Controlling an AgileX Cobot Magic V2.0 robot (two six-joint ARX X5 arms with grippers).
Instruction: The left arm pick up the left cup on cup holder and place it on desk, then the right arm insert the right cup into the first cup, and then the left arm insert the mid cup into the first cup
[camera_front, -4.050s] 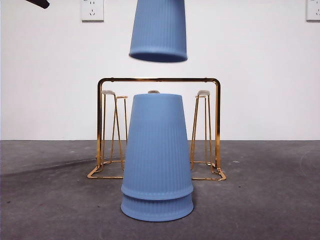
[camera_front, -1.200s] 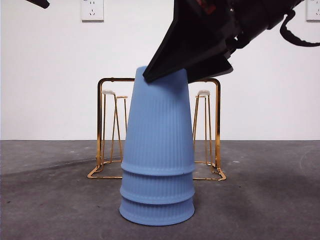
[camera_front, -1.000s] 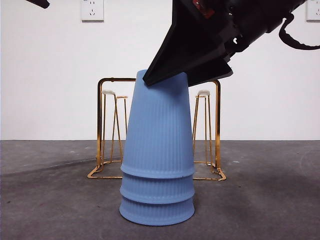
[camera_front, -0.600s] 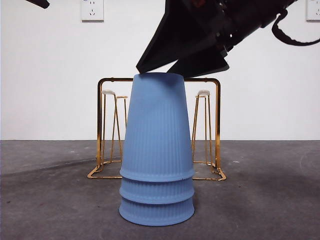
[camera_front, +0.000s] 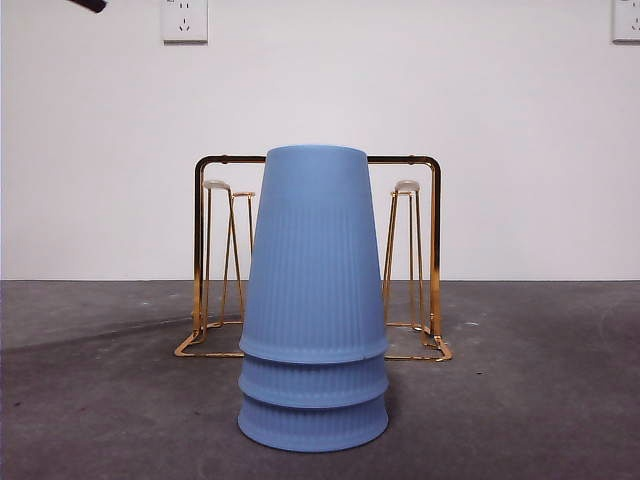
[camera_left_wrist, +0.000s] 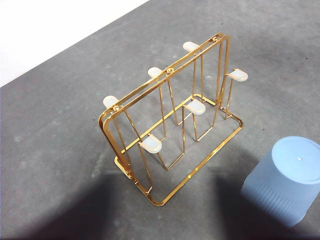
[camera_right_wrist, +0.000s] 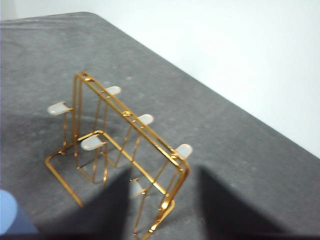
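Note:
Three blue ribbed cups (camera_front: 313, 300) stand nested upside down as one stack on the dark grey desk (camera_front: 530, 410), in front of the gold wire cup holder (camera_front: 434, 250). All the holder's white-tipped pegs are bare. The left wrist view looks down on the holder (camera_left_wrist: 165, 85), with the stack (camera_left_wrist: 289, 180) beside it. The right wrist view shows the holder (camera_right_wrist: 130, 117) and an edge of the stack (camera_right_wrist: 7, 212). Each wrist view shows its own jaws as two dark blurs at the bottom. No gripper touches the cups. One arm shows only as a black tip (camera_front: 90, 4) at a top corner of the front view.
A white wall with two sockets (camera_front: 185, 20) stands behind the desk. The desk's far edge meets the wall just behind the holder. Bare desk surface lies on both sides of the stack.
The third cup came down onto the stack of two. The big dark gripper that held it let go and left the front view. The stack now stands straight.

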